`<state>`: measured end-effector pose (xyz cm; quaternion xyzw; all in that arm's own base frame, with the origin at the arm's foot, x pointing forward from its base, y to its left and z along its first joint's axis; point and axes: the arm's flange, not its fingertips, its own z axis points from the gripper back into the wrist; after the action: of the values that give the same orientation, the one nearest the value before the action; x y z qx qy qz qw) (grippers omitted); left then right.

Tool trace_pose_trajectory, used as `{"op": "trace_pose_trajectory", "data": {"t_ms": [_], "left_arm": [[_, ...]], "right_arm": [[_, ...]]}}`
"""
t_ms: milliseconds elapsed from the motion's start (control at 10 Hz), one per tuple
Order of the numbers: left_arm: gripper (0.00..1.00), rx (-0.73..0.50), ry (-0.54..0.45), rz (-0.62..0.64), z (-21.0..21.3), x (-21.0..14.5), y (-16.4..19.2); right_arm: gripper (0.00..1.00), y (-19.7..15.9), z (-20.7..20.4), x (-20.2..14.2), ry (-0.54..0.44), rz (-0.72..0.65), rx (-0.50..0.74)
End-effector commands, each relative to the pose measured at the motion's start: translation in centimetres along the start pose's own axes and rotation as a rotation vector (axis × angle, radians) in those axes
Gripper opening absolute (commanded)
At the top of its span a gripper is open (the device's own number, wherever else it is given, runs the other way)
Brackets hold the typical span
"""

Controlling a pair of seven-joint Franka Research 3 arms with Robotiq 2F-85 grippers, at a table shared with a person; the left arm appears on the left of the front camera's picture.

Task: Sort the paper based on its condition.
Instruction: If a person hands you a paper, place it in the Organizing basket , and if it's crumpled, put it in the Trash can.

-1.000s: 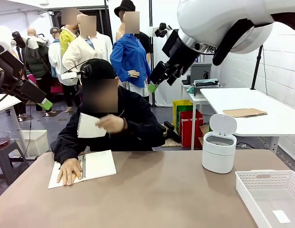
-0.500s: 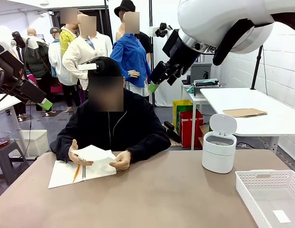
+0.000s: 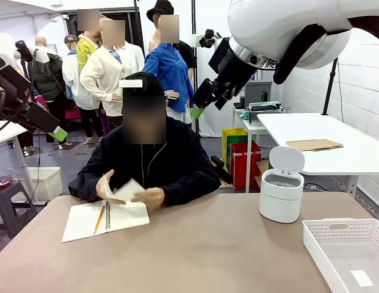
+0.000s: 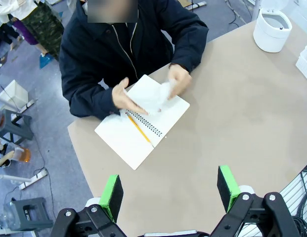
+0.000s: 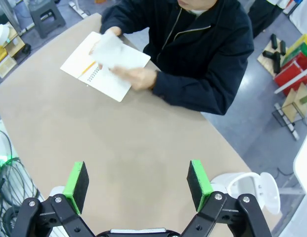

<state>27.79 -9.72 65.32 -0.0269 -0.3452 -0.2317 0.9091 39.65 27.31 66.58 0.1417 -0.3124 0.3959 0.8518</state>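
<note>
White paper [image 3: 127, 190] is in the person's hands [image 3: 152, 198], just above the notebook [image 3: 125, 217] on the table's [image 3: 207, 250] far side. Nothing is sorted yet. The left gripper [image 4: 169, 187] and the right gripper [image 5: 138, 181] hang high up, both with jaws spread wide and holding nothing.

I see the person [image 3: 154, 160] across my table [image 3: 201, 250] holding the paper [image 3: 129, 188] in 2 hands above the open notebook [image 3: 82, 224], with 1 white bin [image 3: 281, 198] standing right.

White arm [image 3: 287, 30], right pincer [image 5: 137, 174] black with green pads [image 5: 77, 186]; person [image 3: 149, 160] wears dark jacket [image 5: 202, 54].
</note>
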Motion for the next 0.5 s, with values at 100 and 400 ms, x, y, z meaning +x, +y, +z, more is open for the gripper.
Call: {"op": "trace_pose_trajectory", "data": {"t_ms": [100,400], "left_arm": [[1.00,0.001,-0.001,0.000,0.05,0.01,-0.04],[1.00,0.001,-0.001,0.000,0.05,0.01,-0.04]], "right_arm": [[1.00,-0.07,0.11,0.03,-0.003,-0.001,0.002],[1.00,-0.07,0.11,0.03,-0.003,-0.001,0.002]]}}
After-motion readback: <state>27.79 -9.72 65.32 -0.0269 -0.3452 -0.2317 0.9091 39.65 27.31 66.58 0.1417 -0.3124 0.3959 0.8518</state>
